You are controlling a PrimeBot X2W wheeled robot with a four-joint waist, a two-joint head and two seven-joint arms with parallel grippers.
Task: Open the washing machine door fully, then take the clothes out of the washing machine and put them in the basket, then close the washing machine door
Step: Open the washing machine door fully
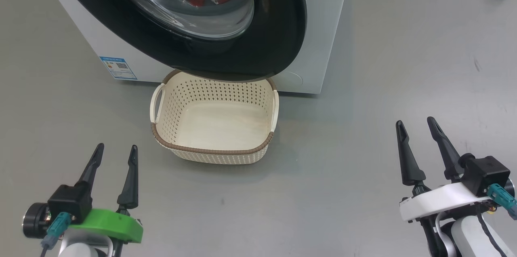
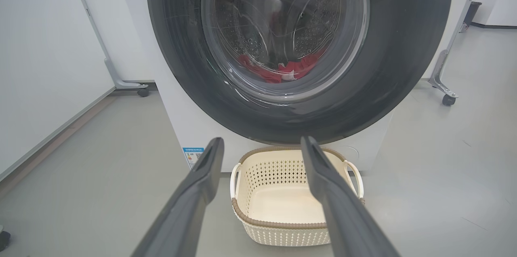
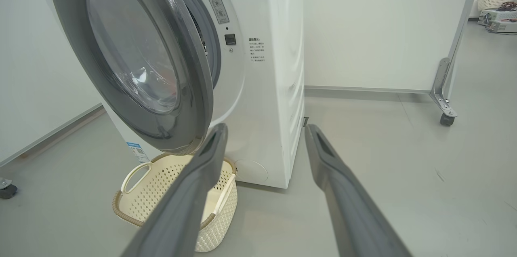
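The white washing machine stands ahead with its black-rimmed round door slightly ajar, a gap showing at the door's right edge in the right wrist view. Red clothes lie in the drum behind the glass. The cream basket with its brown rim sits empty on the floor below the door. My left gripper is open at the lower left, well short of the basket. My right gripper is open at the lower right, clear of the machine. Nothing sits between either pair of fingers.
Grey floor spreads out to the right of the machine. A white partition on wheeled feet stands behind and to the right. Another caster sits left of the machine. A blue label marks the machine's lower front.
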